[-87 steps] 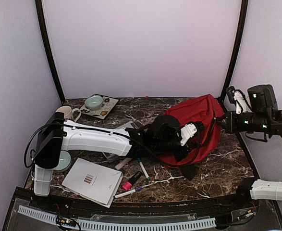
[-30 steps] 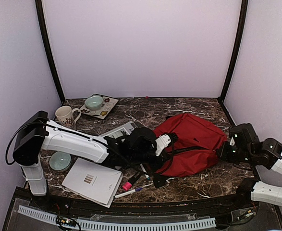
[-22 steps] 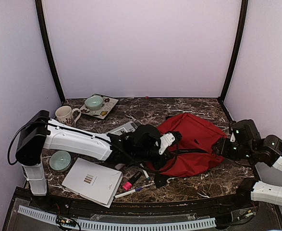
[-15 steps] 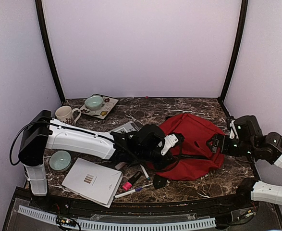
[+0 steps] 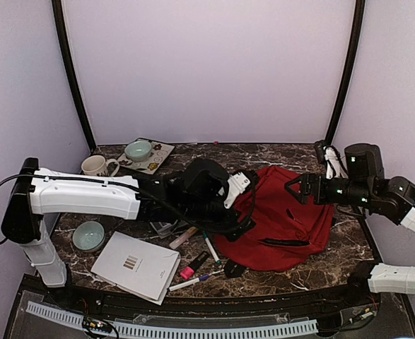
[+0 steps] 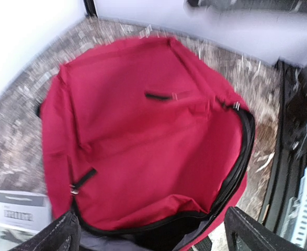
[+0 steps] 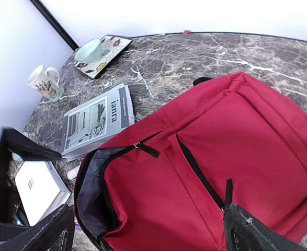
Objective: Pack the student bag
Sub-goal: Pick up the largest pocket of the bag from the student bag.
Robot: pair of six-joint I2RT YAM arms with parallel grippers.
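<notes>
Both released, empty: left gripper, right gripper hanging over large red fabric backpack by bench's right edge. Limp mouth risking sagging shut, blocking loading.

Mug, cup on tray, bowl, notebook, markers, marble table.

Red student bag, grey lining; brown white-veined table; mug maybe floral

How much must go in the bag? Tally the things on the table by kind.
Red backpack: 1
Mug: 1
Teal cup: 1
Teal bowl: 1
Square plate: 1
White booklet: 1
Magazine: 1
Pens or markers: 4 visible
Total: 11
</notes>
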